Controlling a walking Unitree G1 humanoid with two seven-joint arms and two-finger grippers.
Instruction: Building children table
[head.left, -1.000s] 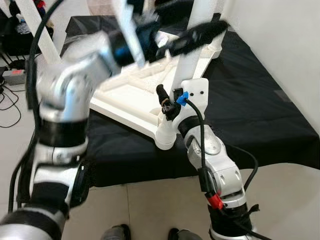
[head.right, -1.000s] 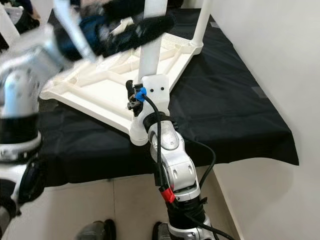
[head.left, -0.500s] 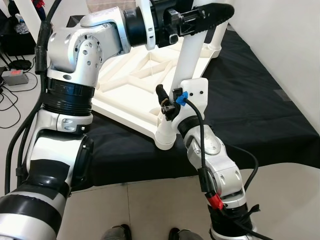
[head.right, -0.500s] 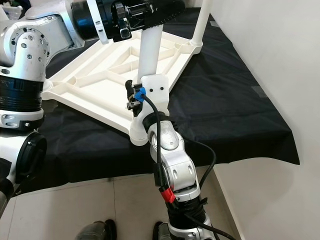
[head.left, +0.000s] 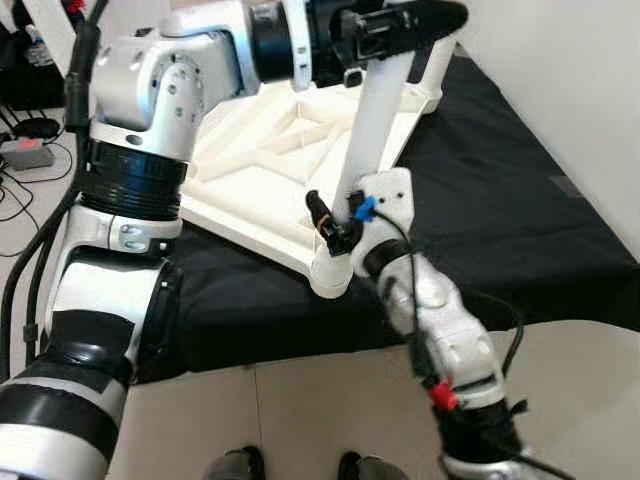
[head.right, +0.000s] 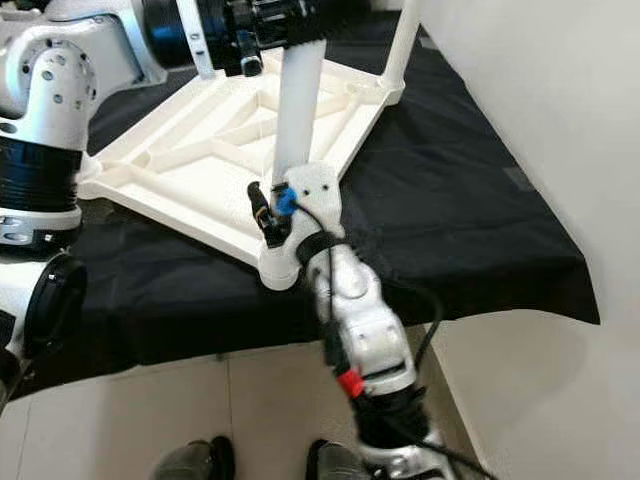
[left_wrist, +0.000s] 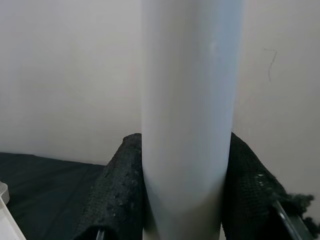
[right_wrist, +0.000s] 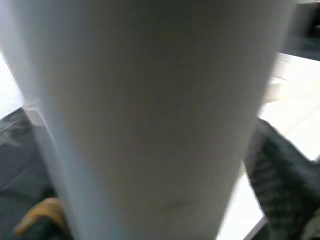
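Left eye view had the white plastic children's table top (head.left: 262, 170) lying upside down, ribbed underside up, on a black cloth-covered platform (head.left: 500, 210), near corner at the platform's front edge. White cylindrical table leg (head.left: 371, 120) stood in that near corner socket, leaning slightly toward the far side. Left gripper (head.left: 405, 22) was at the leg's upper end, arm reaching across from the left; left wrist view showed the leg (left_wrist: 189, 115) sitting between the two black textured fingers (left_wrist: 117, 195), one pad flush on each side, so jaws were pinching the leg. Right gripper (head.left: 350, 205) was at the lower part of the leg, just above the socket, arm coming up from below the platform edge. Right wrist view was blurred, leg (right_wrist: 150, 115) right up against the camera, one dark finger (right_wrist: 285, 175) visible at its side; from that plus the eye views the leg sat between the jaws, which looked loose around it, contact on the far side not visible. A second white leg (head.right: 403, 40) stood upright at the table top's far right corner. White wall (head.right: 560, 150) ran along the platform's right side. Dark shoes (head.right: 190, 460) showed on the tiled floor (head.right: 260, 400) at the bottom edge.
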